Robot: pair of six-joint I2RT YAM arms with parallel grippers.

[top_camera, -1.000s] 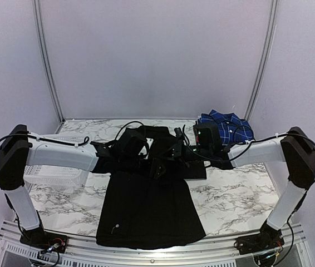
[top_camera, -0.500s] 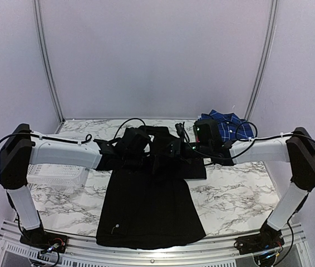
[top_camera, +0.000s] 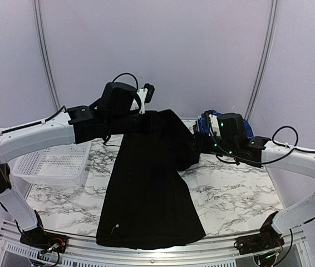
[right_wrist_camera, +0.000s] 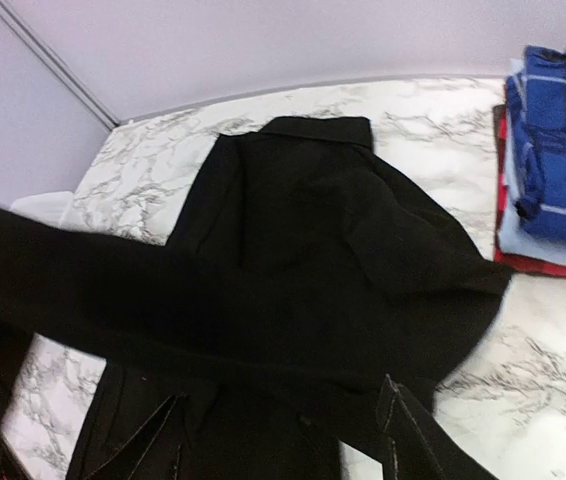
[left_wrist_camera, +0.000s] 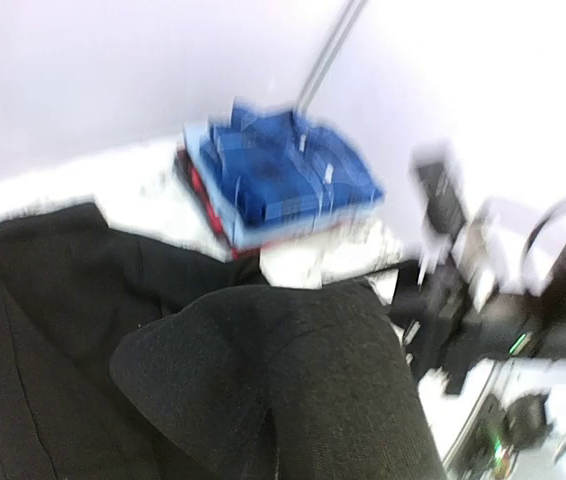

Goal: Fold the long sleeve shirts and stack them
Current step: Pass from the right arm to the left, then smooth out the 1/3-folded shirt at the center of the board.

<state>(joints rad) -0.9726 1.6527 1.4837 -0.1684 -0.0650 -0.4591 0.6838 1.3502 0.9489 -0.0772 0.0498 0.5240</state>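
Marble table (top_camera: 232, 194): my left gripper (top_camera: 148, 113) pinches the black shirt (top_camera: 146, 189) aloft, left of the stack (top_camera: 240, 125); right gripper (right_wrist_camera: 283, 425) wide, beside the stack.

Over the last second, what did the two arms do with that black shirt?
The left claw closed on the black shirt near its upper end and swung up and back, lifting a sleeve off the table. The right claw opened, apparently letting go, and its arm drew back to the right. The shirt's hem, the folded stack and the basket stayed put.
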